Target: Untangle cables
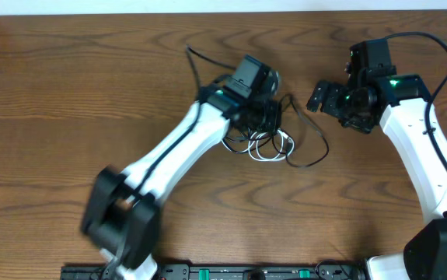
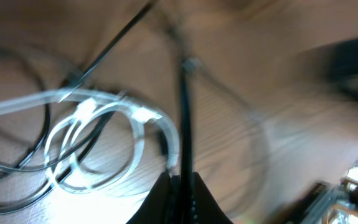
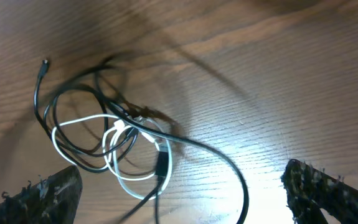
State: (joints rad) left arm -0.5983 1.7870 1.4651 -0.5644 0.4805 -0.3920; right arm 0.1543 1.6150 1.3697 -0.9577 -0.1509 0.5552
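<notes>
The left arm (image 1: 176,148) reaches from the near left of the table (image 1: 60,93) to its middle. There the left gripper (image 2: 182,190) moves quickly over the cables (image 1: 268,144). Its jaws are pressed together on a black cable (image 2: 183,106), which runs straight up out of the fingertips in the left wrist view (a blurred view, so finer detail is lost). Just left of that strand lies the white cable (image 2: 98,134), coiled in a few overlapping loops flat on the wood, with other black cord crossing it.

From overhead, the tangle lies at the table's middle, partly under the left gripper. A black loop (image 1: 318,148) bows out to the right.

Right of the tangle and apart from it hangs the right gripper (image 1: 326,97). Its fingers (image 3: 48,193) are spread wide with nothing held. In the right wrist view the cables lie on the wood beyond the fingers.
</notes>
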